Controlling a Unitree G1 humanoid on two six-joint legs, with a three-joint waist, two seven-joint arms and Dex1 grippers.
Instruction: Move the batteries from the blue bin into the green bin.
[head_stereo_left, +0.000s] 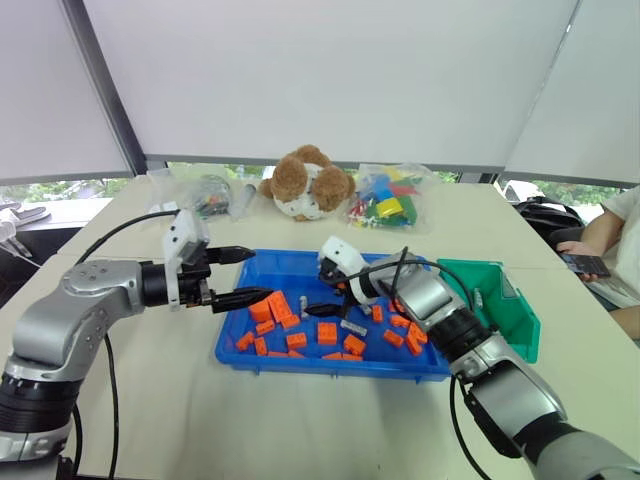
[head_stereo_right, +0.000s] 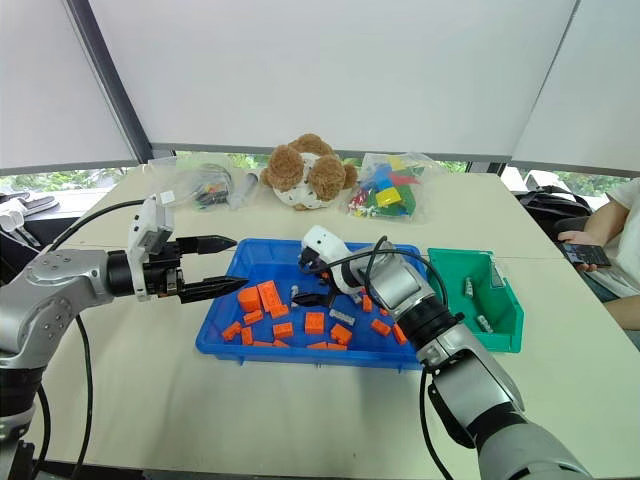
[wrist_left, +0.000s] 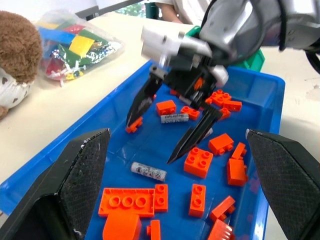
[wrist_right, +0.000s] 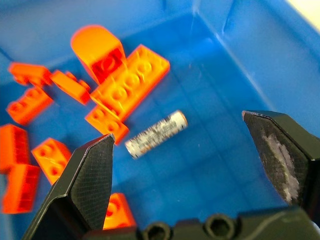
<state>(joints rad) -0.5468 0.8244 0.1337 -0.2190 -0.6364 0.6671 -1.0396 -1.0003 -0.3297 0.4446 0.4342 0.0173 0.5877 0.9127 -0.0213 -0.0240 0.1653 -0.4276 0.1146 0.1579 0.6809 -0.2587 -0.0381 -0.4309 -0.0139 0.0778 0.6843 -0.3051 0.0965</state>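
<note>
The right end effector (wrist_left: 172, 125) hangs fully spread and empty inside the blue bin (head_stereo_left: 250, 352), its fingertips straddling a battery (wrist_right: 156, 133) lying flat among orange bricks (head_stereo_left: 327, 333). The left end effector (head_stereo_left: 243, 275) hovers released over the bin's left rim. The left wrist view adds a second battery (wrist_left: 174, 118). The right eye view shows batteries (head_stereo_right: 468, 287) in the green bin (head_stereo_right: 505, 335).
</note>
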